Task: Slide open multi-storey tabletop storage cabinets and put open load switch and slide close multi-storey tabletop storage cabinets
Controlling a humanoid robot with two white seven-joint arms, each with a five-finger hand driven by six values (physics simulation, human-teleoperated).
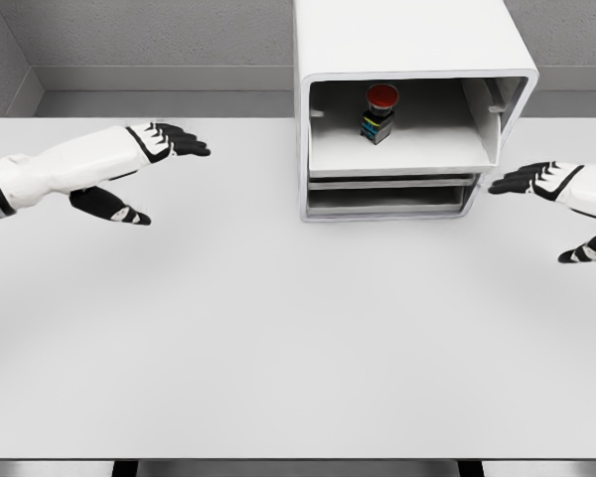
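Head view, looking down on a white table (278,348) filling most of the scene, grey wall behind. At the far edge, right of centre: white multi-storey storage cabinet (407,99), boxy with rounded corners, front facing the camera. Top drawer (397,149) slid open, showing a pale interior; two lower drawers (389,199) flush and shut beneath it. Inside the open top drawer, toward the back and near the middle: load switch (379,112), upright, red mushroom cap over a dark body with small coloured markings, touching neither hand. Nothing between the cabinet front and either hand; bare tabletop on both sides. Left arm reaching in from the left edge, white forearm nearly level, left hand (144,164) well apart from the cabinet, black fingers (184,142) stretched flat toward the right, thumb dropped below and apart, spread and holding nothing. Right arm entering from the right edge, right hand (561,204) just beside the cabinet's lower right corner without touching, fingers (517,182) extended leftward toward the drawer fronts, thumb hanging lower near the edge, likewise loose and empty.
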